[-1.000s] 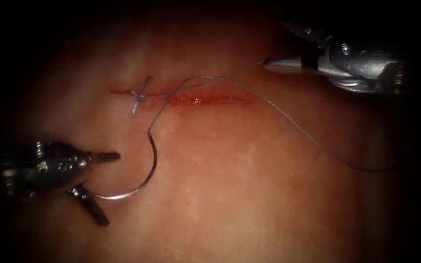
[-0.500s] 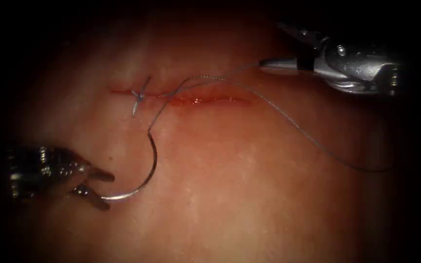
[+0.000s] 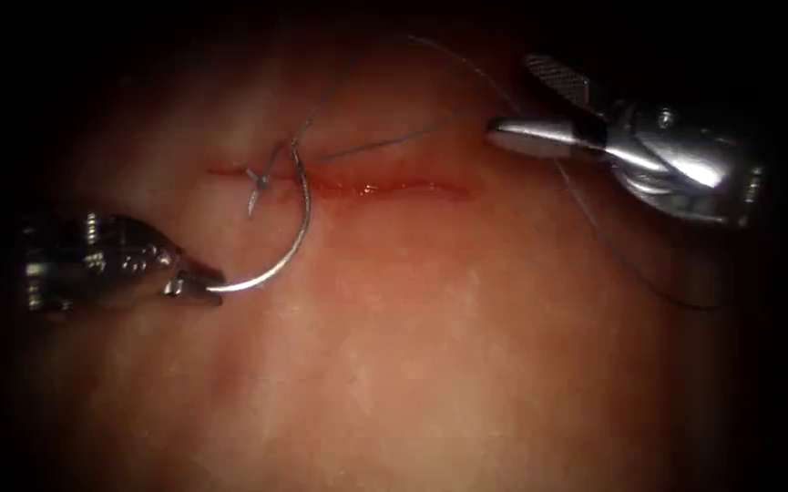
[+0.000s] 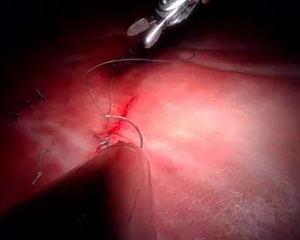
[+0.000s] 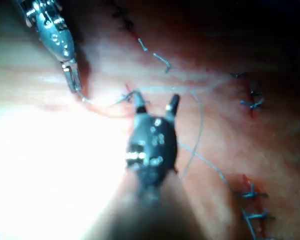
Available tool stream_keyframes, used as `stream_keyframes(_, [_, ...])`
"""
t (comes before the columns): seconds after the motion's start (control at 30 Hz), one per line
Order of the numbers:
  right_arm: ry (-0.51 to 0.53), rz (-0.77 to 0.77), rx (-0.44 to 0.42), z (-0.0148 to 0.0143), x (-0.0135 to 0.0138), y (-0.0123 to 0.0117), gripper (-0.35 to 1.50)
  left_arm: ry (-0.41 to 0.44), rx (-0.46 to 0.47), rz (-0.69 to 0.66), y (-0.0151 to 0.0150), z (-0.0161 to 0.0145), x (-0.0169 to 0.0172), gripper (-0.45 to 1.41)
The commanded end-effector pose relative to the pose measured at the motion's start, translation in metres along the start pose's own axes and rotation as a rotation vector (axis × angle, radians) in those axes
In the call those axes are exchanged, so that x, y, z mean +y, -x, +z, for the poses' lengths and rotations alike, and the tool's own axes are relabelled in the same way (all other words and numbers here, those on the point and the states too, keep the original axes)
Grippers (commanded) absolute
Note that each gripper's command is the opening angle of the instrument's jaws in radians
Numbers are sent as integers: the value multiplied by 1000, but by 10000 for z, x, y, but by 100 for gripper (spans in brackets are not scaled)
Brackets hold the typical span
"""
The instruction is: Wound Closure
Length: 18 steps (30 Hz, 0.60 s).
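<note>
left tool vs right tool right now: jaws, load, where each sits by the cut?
The left tool has its jaws shut on the needle at one end of its curve; the right tool has its jaws open and holds nothing. The left tool sits below the cut toward its left end; the right tool sits above it at its right end, with the thread running close by. Both are off the tissue; the needle's far end lies at the cut.

A: How is the left tool (image 3: 200, 290) posed?
B: Jaws clamped together, pointing right.

A: And the right tool (image 3: 539, 107)?
B: Jaws parted, pointing toward the left tool, well apart from it.
</note>
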Motion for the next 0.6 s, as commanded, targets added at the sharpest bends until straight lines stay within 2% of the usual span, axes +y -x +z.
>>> stream_keyframes(0.03, [-22, 29, 4, 18, -3, 7, 104, -20, 7, 16, -6, 7, -6, -45])
stream_keyframes(0.17, [-97, 130, 30, 35, 2, 23, 103, -106, 27, 90, -16, 6, -12, -45])
stream_keyframes(0.3, [-124, 180, 67, 47, 10, 30, 108, -149, 37, 147, -19, 6, -13, -45])
stream_keyframes(0.5, [-203, 239, 82, 85, 16, 39, 120, -228, 55, 242, -29, 8, -11, -45])
stream_keyframes(0.6, [-234, 253, 78, 94, 15, 45, 120, -263, 64, 271, -34, 7, -10, -45])
